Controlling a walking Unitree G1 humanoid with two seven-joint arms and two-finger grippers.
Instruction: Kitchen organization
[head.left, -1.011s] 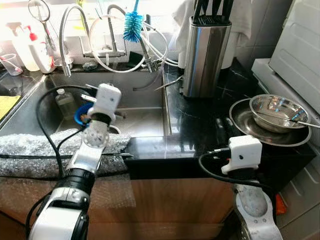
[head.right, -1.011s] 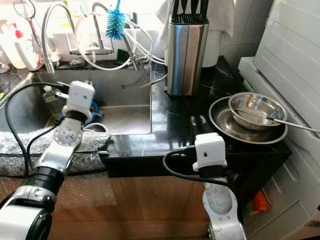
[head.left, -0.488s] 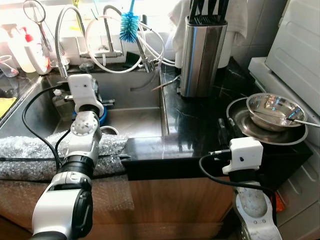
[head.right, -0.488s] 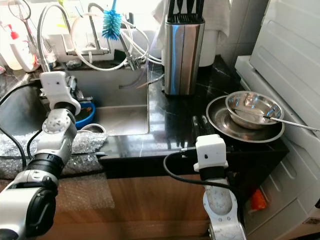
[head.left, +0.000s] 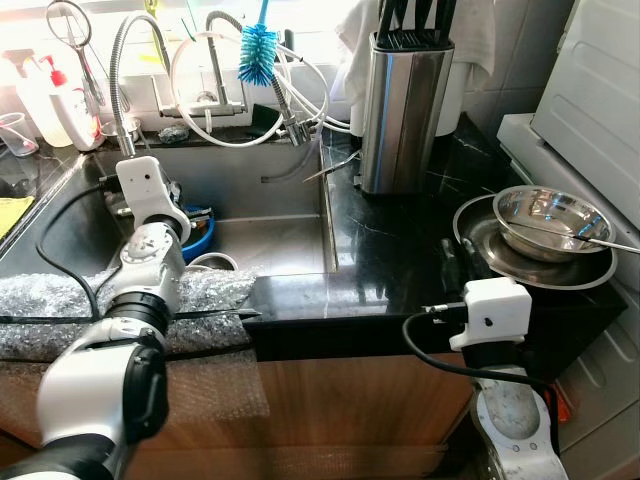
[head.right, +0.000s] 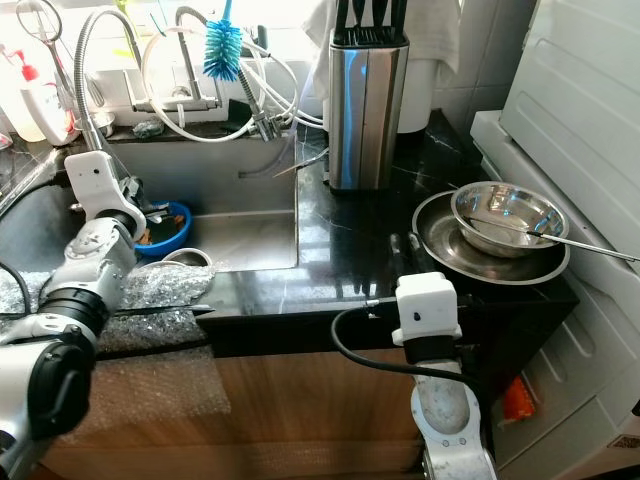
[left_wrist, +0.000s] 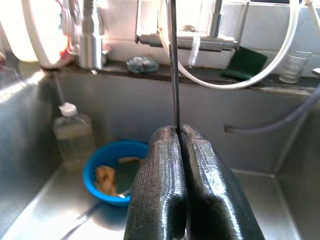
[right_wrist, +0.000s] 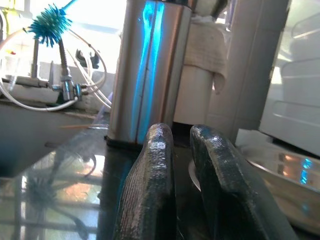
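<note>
- Two claws are in view, and the sink (head.left: 270, 240) serves as the landmark for both.
- Left claw (left_wrist: 179, 137) is held over the sink basin, its black fingers (left_wrist: 157, 190) pressed together on a thin dark rod or cord (left_wrist: 173, 65) that rises straight up from between the tips; what it is cannot be told.
- Below that claw, on the sink floor, sits a blue bowl (left_wrist: 116, 170) with sponges and scouring pads in it, and a clear bottle (left_wrist: 73, 136) with a white cap stands just beside the bowl.
- Right claw (right_wrist: 181, 132) hangs at the front edge of the black worktop (head.left: 400, 250), right of the sink, its fingers nearly together with a narrow gap and gripping nothing.
- Steel knife block (head.left: 405, 105) stands on the worktop just right of the sink.
- Farther right of the sink, a steel bowl (head.left: 556, 222) rests in a steel plate (head.left: 490, 250), a long utensil lying across the bowl.
- Behind the sink, a blue bottle brush (head.left: 259, 52) hangs among the tap hoses.
- No writing or label on any item can be read.
</note>
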